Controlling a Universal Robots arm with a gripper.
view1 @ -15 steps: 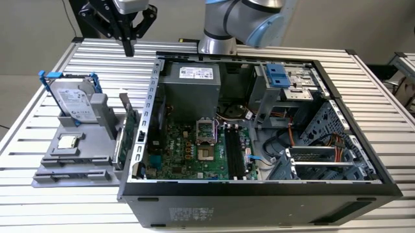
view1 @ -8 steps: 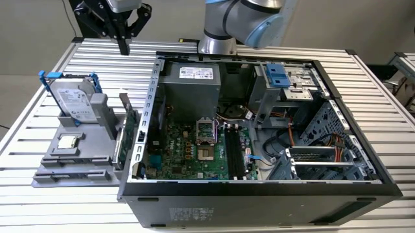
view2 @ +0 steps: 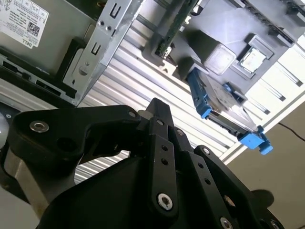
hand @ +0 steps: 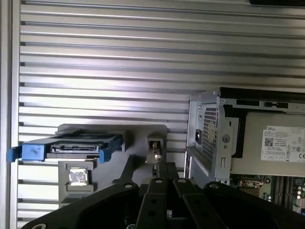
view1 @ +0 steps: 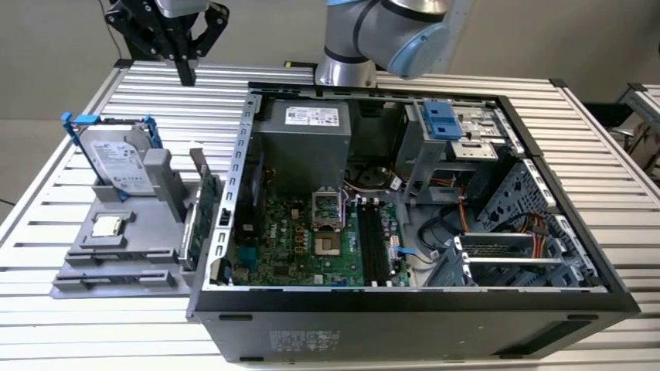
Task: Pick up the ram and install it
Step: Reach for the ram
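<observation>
In the exterior view, the gripper [view1: 187, 74] hung high over the back of the table [view1: 103, 332], its fingers pressed together and holding nothing. It was well apart from the ram [view1: 203, 205], which stood on edge in the grey holder [view1: 113, 263] just beside the open computer case [view1: 243, 154]. The second wrist view showed me the closed fingers aimed toward that holder, with the ram upright at the end away from the hard drive [view2: 224, 101]. In the first wrist view the holder lay ahead of the fingertips. I judged the pickup not yet begun; reaching the stick would call for spreading the jaws and squaring them to its thin edge.
</observation>
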